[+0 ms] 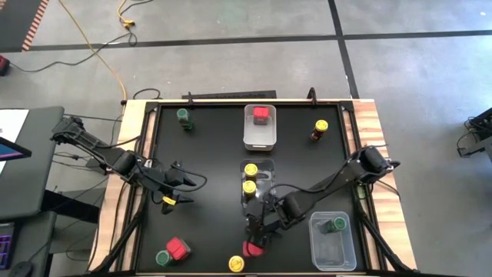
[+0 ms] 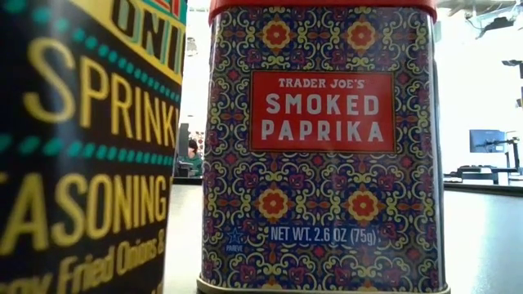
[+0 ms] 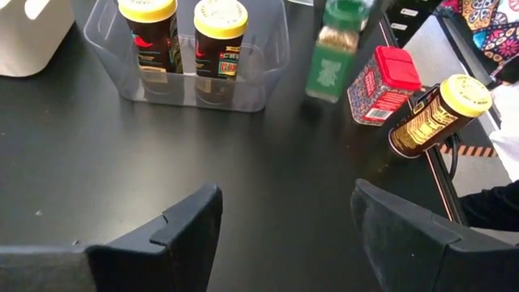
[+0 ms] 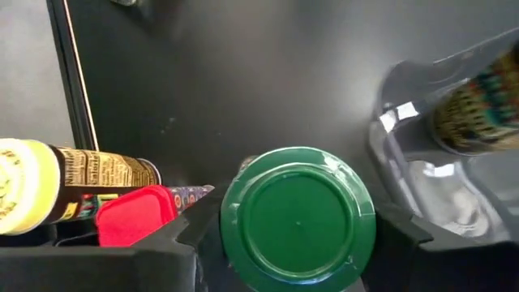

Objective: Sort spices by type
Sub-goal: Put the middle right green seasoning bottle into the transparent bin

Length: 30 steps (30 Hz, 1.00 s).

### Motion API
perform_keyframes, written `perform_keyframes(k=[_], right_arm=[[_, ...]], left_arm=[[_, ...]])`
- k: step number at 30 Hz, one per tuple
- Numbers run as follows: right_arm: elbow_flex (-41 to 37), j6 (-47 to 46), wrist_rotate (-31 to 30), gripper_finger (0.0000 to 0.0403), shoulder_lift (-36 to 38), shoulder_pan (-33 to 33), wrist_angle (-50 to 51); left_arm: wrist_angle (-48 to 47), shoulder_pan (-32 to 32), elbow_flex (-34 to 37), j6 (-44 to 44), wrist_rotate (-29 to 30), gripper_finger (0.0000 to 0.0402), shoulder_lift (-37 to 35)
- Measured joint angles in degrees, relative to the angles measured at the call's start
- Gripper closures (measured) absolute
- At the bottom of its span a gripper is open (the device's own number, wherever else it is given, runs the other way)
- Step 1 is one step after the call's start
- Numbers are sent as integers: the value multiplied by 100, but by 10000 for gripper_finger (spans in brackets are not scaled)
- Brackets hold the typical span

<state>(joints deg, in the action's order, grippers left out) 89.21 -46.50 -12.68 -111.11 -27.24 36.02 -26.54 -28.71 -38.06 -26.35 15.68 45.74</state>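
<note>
My right gripper [image 1: 259,228] reaches toward the table's near edge and is shut on a green-lidded jar [image 4: 298,215], which also shows in the left wrist view as the green jar [image 3: 331,57]. Beside it stand a red-topped tin [image 1: 251,248] and a yellow-lidded jar [image 1: 236,263]. Two yellow-lidded jars [image 1: 249,178] stand in the middle clear bin [image 1: 266,165]. A red tin [image 1: 261,115] sits in the far bin [image 1: 247,137], and a green jar [image 1: 337,225] in the near-right bin [image 1: 330,254]. My left gripper [image 1: 178,190] hangs open over the left of the table. My right gripper holds the green-lidded jar at its top, pinched between the two fingers [image 4: 185,237], one on either side of the round lid [image 4: 243,203]. The fingers come from above, pointing down. The jar stands upright; whether its base is on the table I cannot tell.
Loose on the table are a green jar [image 1: 184,117] far left, a yellow jar [image 1: 320,129] far right, and a red tin [image 1: 177,248] with a green jar [image 1: 164,258] near left. The low view is filled by a paprika tin [image 2: 319,147] and a seasoning jar [image 2: 82,147].
</note>
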Motion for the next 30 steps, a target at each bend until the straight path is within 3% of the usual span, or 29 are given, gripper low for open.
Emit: perform_keyframes(k=[12,20,30], right_arm=[[2,91,-348,177,1119,-208,1166],[-17,204,-755,177,2063,-682,2543],[-1328,-85,-844,177,3229,-1758,2868]], left_arm=[[10,2,0,0,2,140,-1],[18,0,0,0,4,140,-1],[120,2,0,0,22,140,-1]])
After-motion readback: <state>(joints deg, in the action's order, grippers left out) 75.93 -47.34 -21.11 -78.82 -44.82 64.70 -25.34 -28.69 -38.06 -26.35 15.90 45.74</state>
